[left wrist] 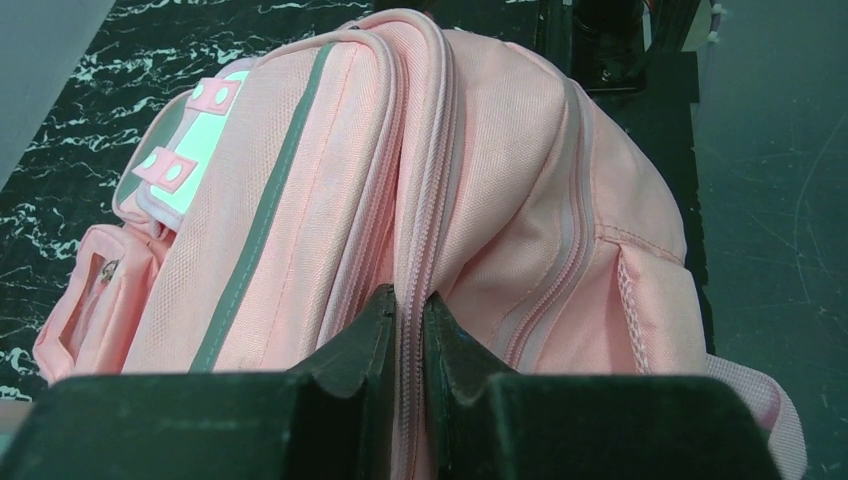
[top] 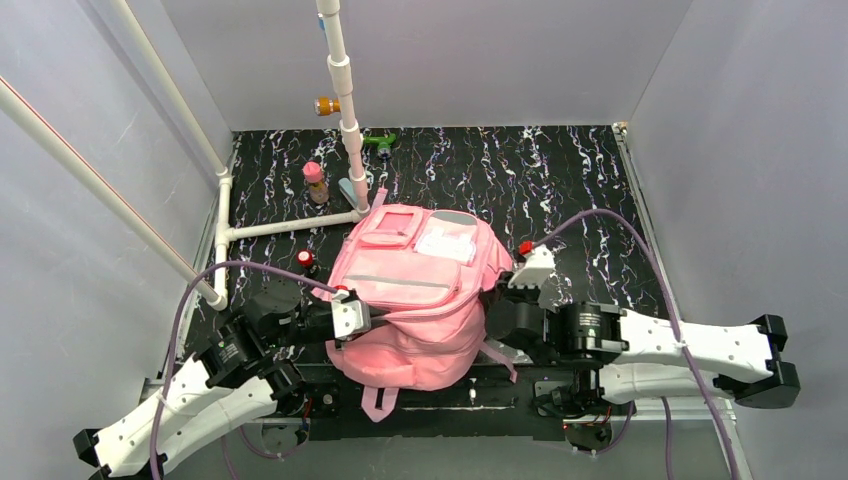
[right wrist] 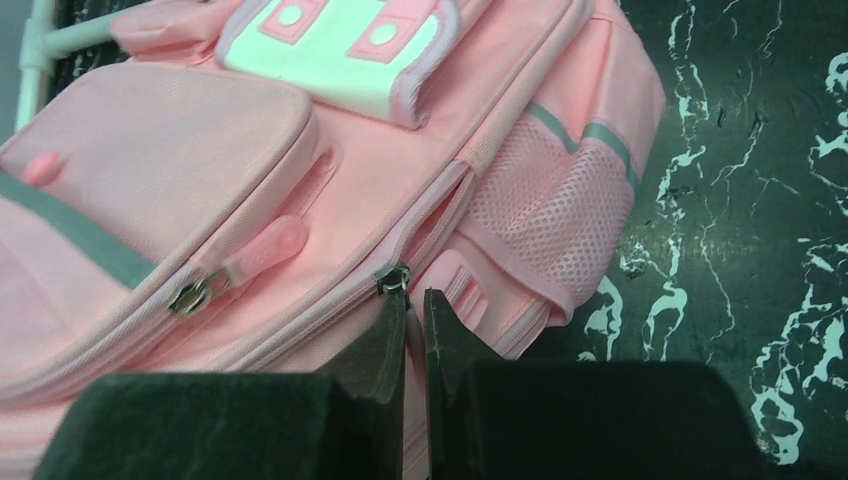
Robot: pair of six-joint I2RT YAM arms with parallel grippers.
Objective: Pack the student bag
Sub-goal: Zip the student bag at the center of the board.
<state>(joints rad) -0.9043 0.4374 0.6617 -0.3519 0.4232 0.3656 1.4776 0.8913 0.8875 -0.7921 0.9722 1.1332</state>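
The pink backpack (top: pixel 415 300) lies on the black marbled table (top: pixel 560 190), a little toward 6 o'clock from the middle, between the two arms. Its front faces up, and the white patch (top: pixel 445 243) sits at the 1 o'clock part of it. One strap hangs over the table edge at 6 o'clock.

The left gripper (left wrist: pixel 410 315) is at the 9 o'clock side of the backpack. Its two fingers are almost together and a pink zip band of the backpack runs between them, so they pinch it.

The right gripper (right wrist: pixel 413 310) is at the 3 o'clock side, near the mesh side pocket (right wrist: pixel 555 225). Its fingers are also nearly closed, with only a thin slit. A metal zip slider (right wrist: pixel 392 278) sits just at the tips. I cannot tell whether its tab is caught between them.

A small pink bottle (top: pixel 315 183) stands at 11 o'clock from the backpack, beside a white pipe frame (top: pixel 290 226). A green object (top: pixel 380 142) lies at 12 o'clock, near the far edge.
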